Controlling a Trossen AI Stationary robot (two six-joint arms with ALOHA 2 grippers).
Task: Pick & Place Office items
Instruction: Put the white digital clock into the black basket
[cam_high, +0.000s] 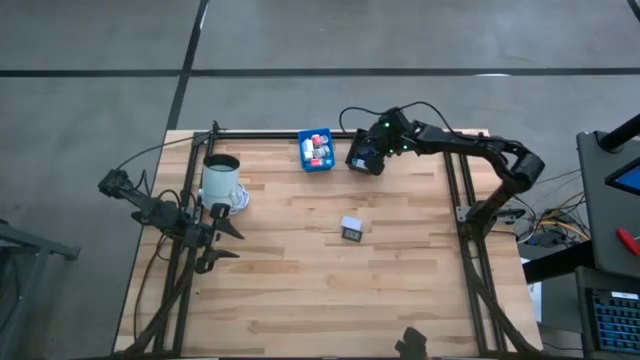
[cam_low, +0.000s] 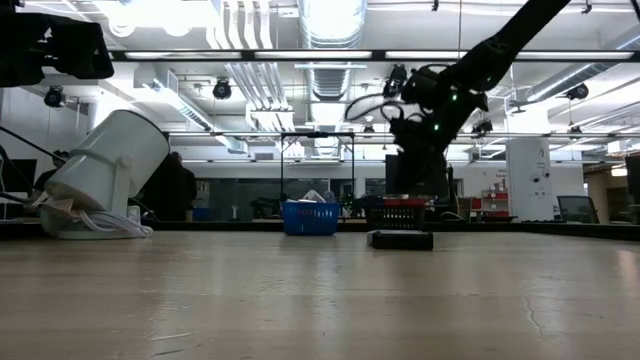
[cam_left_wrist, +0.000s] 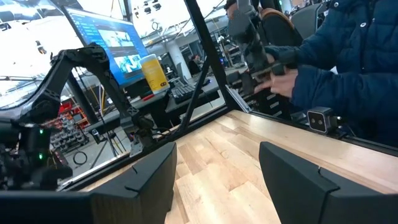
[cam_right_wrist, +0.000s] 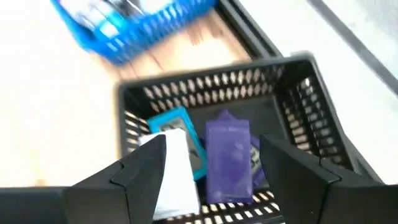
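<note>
My right gripper (cam_high: 370, 152) hangs open above the black bin (cam_high: 364, 160) at the table's far edge, slanting down into it. In the right wrist view the black bin (cam_right_wrist: 211, 79) holds a purple rectangle (cam_right_wrist: 227, 155), a teal one (cam_right_wrist: 181, 132) and a white one (cam_right_wrist: 175, 180), all lying below the open fingers. The blue bin (cam_high: 316, 150) beside it holds several small white, red and blue pieces. One small block (cam_high: 351, 229) rests flat on the table's middle. My left gripper (cam_high: 230, 243) waits open and level at the table's left side.
A large white cylinder sits tilted on a stand at the left, next to my left arm. A black frame runs round the table's edges. Bare wood spreads around the lone block (cam_low: 401, 239). Beyond the table, a person in a blue jacket (cam_left_wrist: 348, 68) is close by its edge.
</note>
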